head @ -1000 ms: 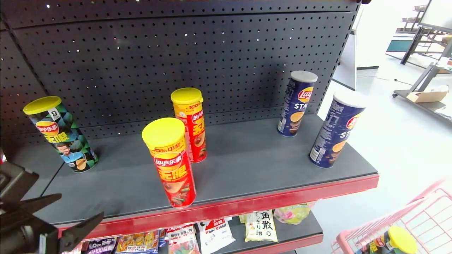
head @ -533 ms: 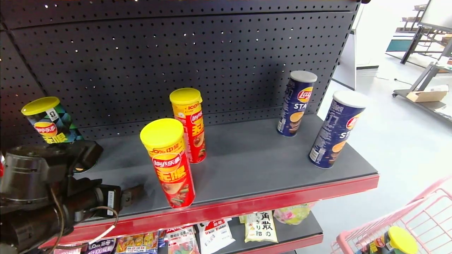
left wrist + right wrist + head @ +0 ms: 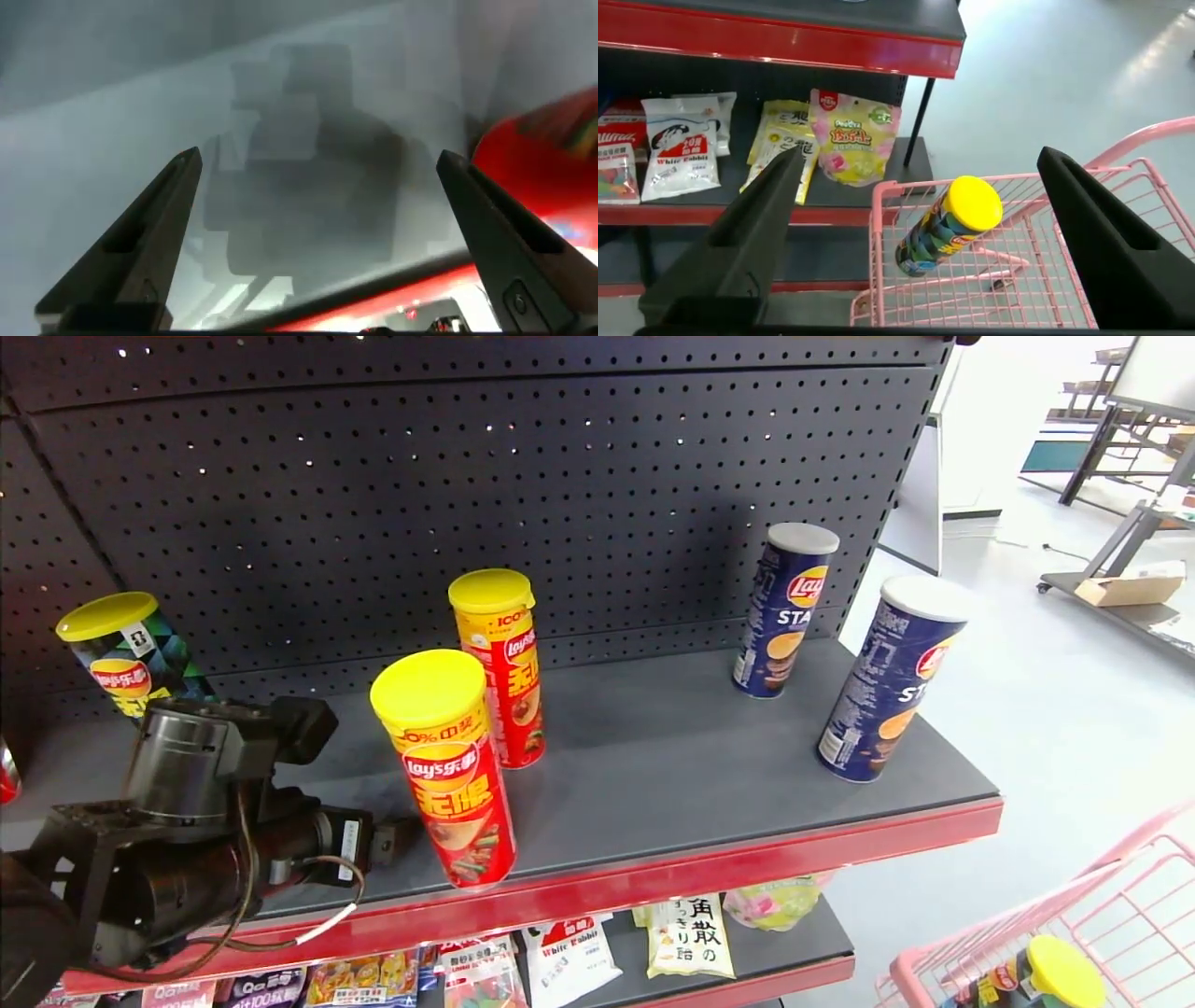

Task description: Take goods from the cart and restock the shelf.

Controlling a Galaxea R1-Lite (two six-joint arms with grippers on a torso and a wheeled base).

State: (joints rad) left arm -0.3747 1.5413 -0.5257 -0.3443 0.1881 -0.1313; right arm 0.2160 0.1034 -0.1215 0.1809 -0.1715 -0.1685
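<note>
The left gripper (image 3: 320, 159) hung low over the shelf (image 3: 709, 775). Its 2 fingers were wide apart and held nothing. The front red can (image 3: 448, 765) stood just beside it, close to the shelf's front edge. The back red can (image 3: 499, 663) stood behind that one. A green can (image 3: 121, 649) stood far to the left by the back wall. The back blue can (image 3: 784, 607) and the front blue can (image 3: 887, 677) stood on the right side.

The right gripper (image 3: 920, 154) hung above the pink cart (image 3: 906, 185). Its fingers were wide apart too, with nothing in them. 1 cart can (image 3: 948, 229) with a yellow lid leaned tilted inside the cart, not yet picked up.

A few things could go wrong from here. If the left arm swung sideways, it could bump the front red can. That can was tall and thin and near the edge, so it might tip and fall off the shelf. The cart can was leaning, so the right fingers might close on it crooked. Then it could slip, or the fingers could catch on the cart's wires.
</note>
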